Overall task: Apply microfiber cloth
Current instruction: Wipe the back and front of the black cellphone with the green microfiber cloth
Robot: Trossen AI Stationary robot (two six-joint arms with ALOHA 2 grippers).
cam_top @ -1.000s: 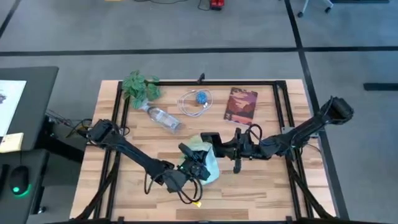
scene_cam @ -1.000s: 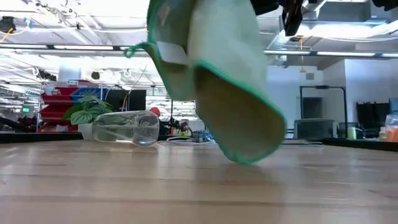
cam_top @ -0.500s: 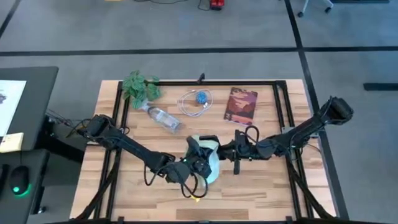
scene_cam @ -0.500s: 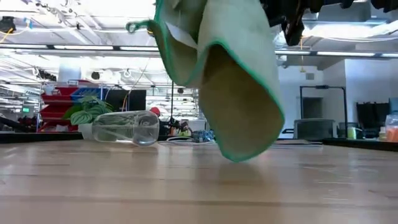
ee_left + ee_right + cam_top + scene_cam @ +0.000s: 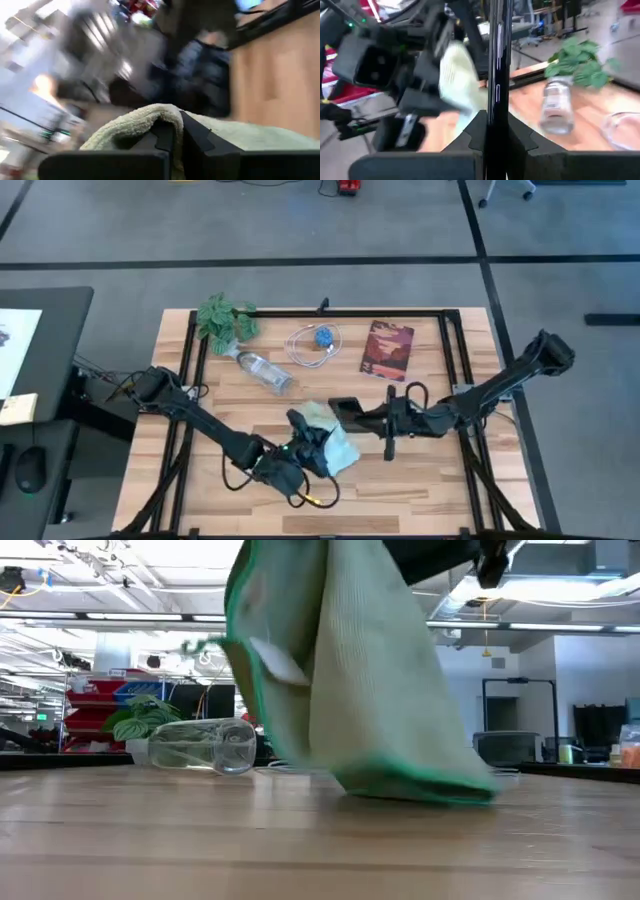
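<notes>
Hanging upright from left gripper (image 5: 312, 442), microfiber cloth (image 5: 345, 680), hem touching table (image 5: 150, 840)

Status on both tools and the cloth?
Left tool shut on microfiber cloth, its lower edge touching the table. Right tool shut on phone, held edge-on beside the cloth. Nothing between them.

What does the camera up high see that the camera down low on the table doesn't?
Only the high view shows both dark arms whole, the left pincer shut on the pale mint-green microfiber cloth, the right pincer shut on a thin black phone, a dark red book and a coiled white cable. Only the low view shows the cloth's lower edge resting on the wooden table, and the room behind. Both show the clear plastic bottle lying on its side and the leafy green plant.
</notes>
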